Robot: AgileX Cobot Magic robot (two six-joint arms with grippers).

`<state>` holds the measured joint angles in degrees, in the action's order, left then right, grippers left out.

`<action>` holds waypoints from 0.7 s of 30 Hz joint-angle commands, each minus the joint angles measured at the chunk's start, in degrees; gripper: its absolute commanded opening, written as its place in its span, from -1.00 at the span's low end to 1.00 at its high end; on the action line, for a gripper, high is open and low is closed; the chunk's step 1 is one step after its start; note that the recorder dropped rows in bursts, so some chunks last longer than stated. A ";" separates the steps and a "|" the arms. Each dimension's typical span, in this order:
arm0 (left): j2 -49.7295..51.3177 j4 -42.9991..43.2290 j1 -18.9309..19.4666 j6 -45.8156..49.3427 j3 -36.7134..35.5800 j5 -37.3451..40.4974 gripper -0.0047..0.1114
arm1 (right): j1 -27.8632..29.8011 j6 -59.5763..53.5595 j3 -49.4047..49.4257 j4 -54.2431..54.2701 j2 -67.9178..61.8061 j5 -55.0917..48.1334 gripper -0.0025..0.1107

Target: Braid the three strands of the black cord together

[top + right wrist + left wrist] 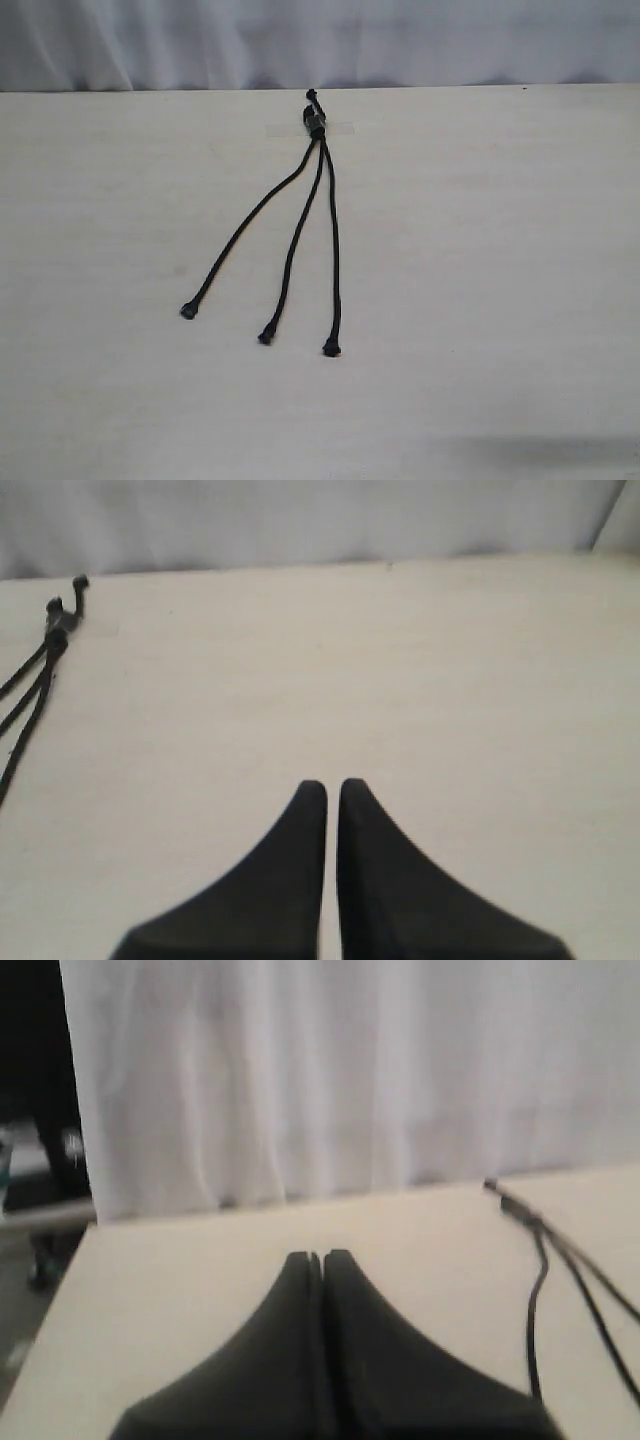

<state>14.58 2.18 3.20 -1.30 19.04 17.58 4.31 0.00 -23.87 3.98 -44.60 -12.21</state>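
The black cord (315, 120) lies on the pale table, its knotted, bound end at the far side under a strip of clear tape (340, 128). The three strands fan out toward the front, unbraided: left strand (245, 225), middle strand (296, 240), right strand (333, 250), each ending in a knobbed tip. Neither gripper shows in the exterior view. My left gripper (318, 1257) is shut on nothing, with the cord (535, 1290) off to one side. My right gripper (332, 785) is shut but for a sliver and holds nothing; the cord's knot (55, 630) lies well apart from it.
A white curtain (320, 40) hangs behind the table's far edge. The table's side edge (60, 1290) shows in the left wrist view, with dark clutter beyond it. A soft shadow (540, 450) falls on the table's front right.
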 commanded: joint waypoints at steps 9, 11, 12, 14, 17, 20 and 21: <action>53.67 -4.34 2.68 -1.54 15.48 14.61 -0.92 | 0.18 -1.89 -3.93 34.13 -26.18 2.01 -0.88; 59.94 -7.68 2.68 -1.05 15.97 12.73 -0.92 | -0.20 -5.34 -5.87 34.13 -28.43 -3.34 -0.88; 63.01 -9.88 2.58 0.71 16.11 12.16 -0.92 | -1.09 -7.19 -7.30 34.13 -29.60 -6.05 -0.88; 68.16 -12.93 1.40 4.11 16.50 11.78 -0.92 | -4.85 -8.53 -10.20 34.13 -31.64 -9.06 -0.88; 73.00 -14.55 -2.12 5.16 17.17 10.83 -0.92 | -13.49 -8.40 -14.84 34.13 -35.35 -8.75 -0.88; 74.55 -16.36 -5.10 5.16 17.17 8.49 -0.92 | -23.07 -7.78 -21.01 32.29 -41.13 -9.76 -0.88; 74.55 -16.49 -5.61 5.16 17.17 8.18 -0.92 | -25.18 -7.20 -23.42 31.25 -43.05 -11.09 -0.88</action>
<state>88.49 -12.54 -0.30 3.25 35.67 28.01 -14.61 -7.41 -42.80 37.44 -83.13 -20.61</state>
